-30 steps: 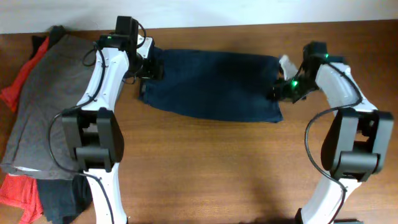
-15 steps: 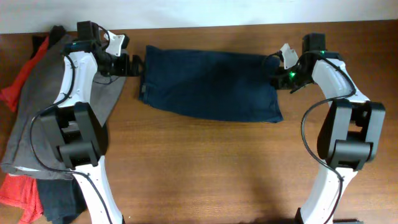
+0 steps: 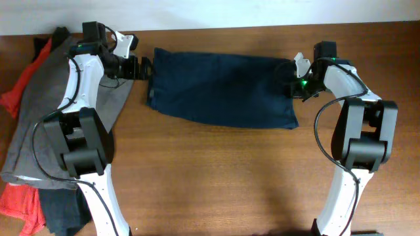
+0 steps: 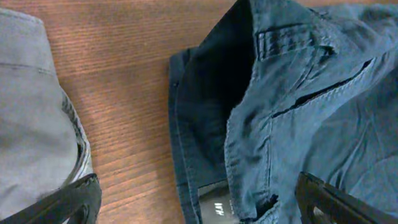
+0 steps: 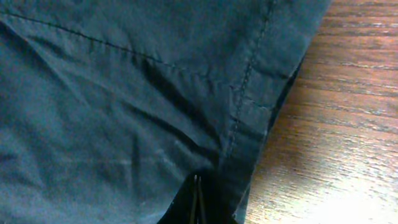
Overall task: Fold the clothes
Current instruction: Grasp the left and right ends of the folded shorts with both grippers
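The dark navy shorts point(image 3: 220, 88) lie flat across the back middle of the table, waistband end to the left. My left gripper point(image 3: 141, 67) is open at that left end. In the left wrist view its fingers point(image 4: 199, 205) straddle the waistband and label of the shorts point(image 4: 298, 106), with nothing held. My right gripper point(image 3: 293, 73) is at the middle of the right edge of the shorts. In the right wrist view its fingers point(image 5: 196, 199) are closed together on the hem of the shorts point(image 5: 124, 106), and creases run into the tips.
A large grey garment point(image 3: 59, 105) lies at the left edge and shows in the left wrist view point(image 4: 31, 124). A red-orange garment point(image 3: 20, 85) lies under it. A dark garment point(image 3: 62, 213) sits at the front left. Bare wood point(image 3: 230, 177) is in front of the shorts.
My left gripper has moved left, from over the waistband to just off the shorts' left edge. My right gripper has moved down and closed at the shorts' right edge.
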Available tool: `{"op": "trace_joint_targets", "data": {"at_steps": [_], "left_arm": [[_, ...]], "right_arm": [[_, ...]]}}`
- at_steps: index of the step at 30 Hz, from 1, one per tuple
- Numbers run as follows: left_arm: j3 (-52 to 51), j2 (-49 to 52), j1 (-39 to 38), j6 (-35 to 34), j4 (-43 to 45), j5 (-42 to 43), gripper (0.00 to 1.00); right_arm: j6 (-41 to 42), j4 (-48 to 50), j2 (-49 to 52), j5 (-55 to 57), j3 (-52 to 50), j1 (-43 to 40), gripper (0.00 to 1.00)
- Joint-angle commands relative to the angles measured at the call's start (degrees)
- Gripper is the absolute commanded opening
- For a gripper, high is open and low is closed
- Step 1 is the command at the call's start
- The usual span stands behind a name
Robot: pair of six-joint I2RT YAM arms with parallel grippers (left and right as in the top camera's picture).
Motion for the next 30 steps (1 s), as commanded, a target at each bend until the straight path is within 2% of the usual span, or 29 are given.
{"op": "trace_joint_targets", "data": {"at_steps": [1,7,13,19,25,27,29,30], "left_arm": [[0.4,0.5,-0.3,0.1,-0.3,1.0,0.99],[0.4,3.2,-0.3,-1.6,-2.0,-0.4,0.99],[0.4,8.1,-0.8,-1.4,-1.8,1.7,0.99],[0.4,9.0,-1.6,-1.4,-1.6,2.1,0.99],[0.4,9.1,-4.4,-1.4,-1.6,4.3,0.94],[0.4,9.1,-5.8,-1.4,-1.8,4.3,0.89],[0.4,9.1,-7.5,-1.4,-1.8,4.0,0.67],[0.4,9.1,-8.1,-1.4,-1.6,4.1,0.44]], "right_arm": [[2.2,0.1,2.7,4.5,-0.1,0.8,0.04],[2.2,0.1,2.7,5.0,-0.7,0.8,0.04],[2.1,0.1,2.7,5.0,-0.7,0.8,0.04],[2.2,0.1,2.7,5.0,-0.7,0.8,0.04],[2.2,0.1,2.7,5.0,-0.7,0.8,0.04],[2.1,0.1,2.7,5.0,-0.7,0.8,0.04],[2.2,0.1,2.7,5.0,-0.7,0.8,0.04],[2.1,0.1,2.7,5.0,-0.7,0.7,0.04]]}}
